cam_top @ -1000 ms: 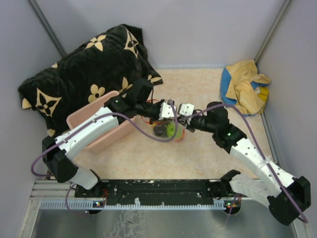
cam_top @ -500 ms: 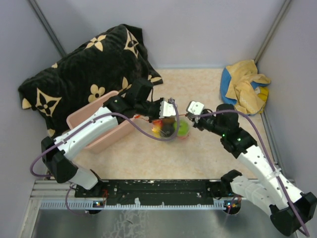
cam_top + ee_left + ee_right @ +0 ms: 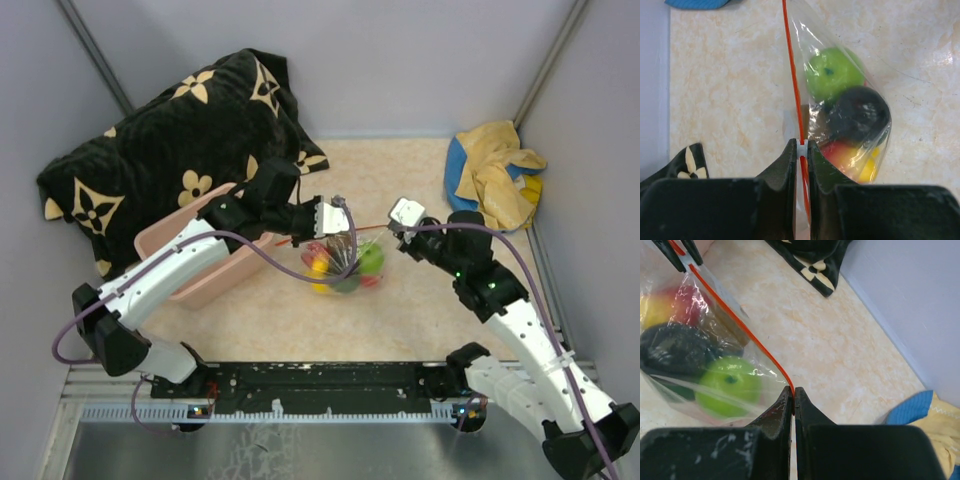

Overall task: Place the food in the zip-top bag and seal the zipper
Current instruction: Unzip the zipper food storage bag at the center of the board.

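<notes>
The zip-top bag (image 3: 345,268) hangs between my two grippers, with its orange-red zipper (image 3: 365,229) pulled straight between them. The food (image 3: 345,265) sits inside it: a green fruit (image 3: 832,72), a dark one (image 3: 860,112) and a red and yellow piece (image 3: 852,157). My left gripper (image 3: 801,145) is shut on the zipper (image 3: 792,75) at a small white piece on the strip. My right gripper (image 3: 793,390) is shut on the other end of the zipper (image 3: 740,322), next to the green fruit (image 3: 727,385). From above, the left gripper (image 3: 340,230) and right gripper (image 3: 393,228) face each other.
A pink tub (image 3: 170,240) lies under my left arm, against a black flowered pillow (image 3: 170,130) at the back left. A yellow cloth over something blue (image 3: 495,175) fills the back right corner. Walls close in the beige table (image 3: 420,300) on three sides.
My right gripper has pulled away to the right along the bag's mouth. The left gripper shifted slightly left. The zipper now shows as a longer taut line and the bag hangs wider.
</notes>
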Tool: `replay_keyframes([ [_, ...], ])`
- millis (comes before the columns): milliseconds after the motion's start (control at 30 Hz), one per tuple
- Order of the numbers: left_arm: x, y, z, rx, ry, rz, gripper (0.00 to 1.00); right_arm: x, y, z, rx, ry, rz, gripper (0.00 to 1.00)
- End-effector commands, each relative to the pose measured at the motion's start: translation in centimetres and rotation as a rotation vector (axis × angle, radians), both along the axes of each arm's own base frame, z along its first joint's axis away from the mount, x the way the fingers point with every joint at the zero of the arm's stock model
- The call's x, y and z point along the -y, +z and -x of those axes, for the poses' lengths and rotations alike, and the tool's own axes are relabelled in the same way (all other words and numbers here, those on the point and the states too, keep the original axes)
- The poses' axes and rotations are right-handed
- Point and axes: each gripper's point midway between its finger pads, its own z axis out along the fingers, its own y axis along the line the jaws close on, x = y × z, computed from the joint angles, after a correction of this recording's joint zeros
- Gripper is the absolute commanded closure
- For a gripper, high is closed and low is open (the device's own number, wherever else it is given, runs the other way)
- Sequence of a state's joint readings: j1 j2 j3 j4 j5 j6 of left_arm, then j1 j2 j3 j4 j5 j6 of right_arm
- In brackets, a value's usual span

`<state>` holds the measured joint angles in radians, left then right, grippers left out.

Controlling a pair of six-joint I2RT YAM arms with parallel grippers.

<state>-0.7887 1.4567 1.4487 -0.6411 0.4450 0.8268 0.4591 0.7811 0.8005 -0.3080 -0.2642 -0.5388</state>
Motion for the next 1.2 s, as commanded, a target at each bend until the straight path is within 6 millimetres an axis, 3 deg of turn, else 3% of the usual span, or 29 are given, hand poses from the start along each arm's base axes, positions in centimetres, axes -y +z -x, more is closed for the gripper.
replay_keyframes([
  [0, -2.3, -0.2, 0.1, -0.009, 0.062, -0.036, 1.0, 1.9, 3.3, -0.6, 0.073, -0.091, -0.02, 1.0],
  [133, -1.7, -0.2, 0.9, -0.028, 0.017, -0.014, 1.0, -0.4, 3.2, 0.8, 0.042, 0.06, -0.039, 0.96],
  [267, -0.5, 0.4, 1.4, -0.042, -0.041, 0.029, 1.0, -2.5, 3.3, 1.7, 0.003, 0.194, -0.065, 0.68],
  [333, 0.0, 0.8, 1.5, -0.046, -0.06, 0.044, 1.0, -3.6, 3.7, 2.1, -0.011, 0.263, -0.073, 0.61],
  [567, 0.9, 1.0, 1.3, -0.052, -0.088, 0.056, 1.0, -6.8, 3.8, 2.3, -0.07, 0.408, -0.071, 0.53],
  [767, 1.1, 1.0, 1.4, -0.054, -0.096, 0.06, 1.0, -9.7, 2.1, 3.3, -0.136, 0.517, -0.045, 0.51],
  [967, 1.2, 1.2, 1.7, -0.056, -0.108, 0.072, 1.0, -10.3, 0.6, 1.7, -0.128, 0.489, -0.038, 0.51],
  [1167, 1.0, 1.2, 2.1, -0.06, -0.112, 0.076, 1.0, -10.2, -1.1, 0.9, -0.165, 0.461, -0.007, 0.61],
])
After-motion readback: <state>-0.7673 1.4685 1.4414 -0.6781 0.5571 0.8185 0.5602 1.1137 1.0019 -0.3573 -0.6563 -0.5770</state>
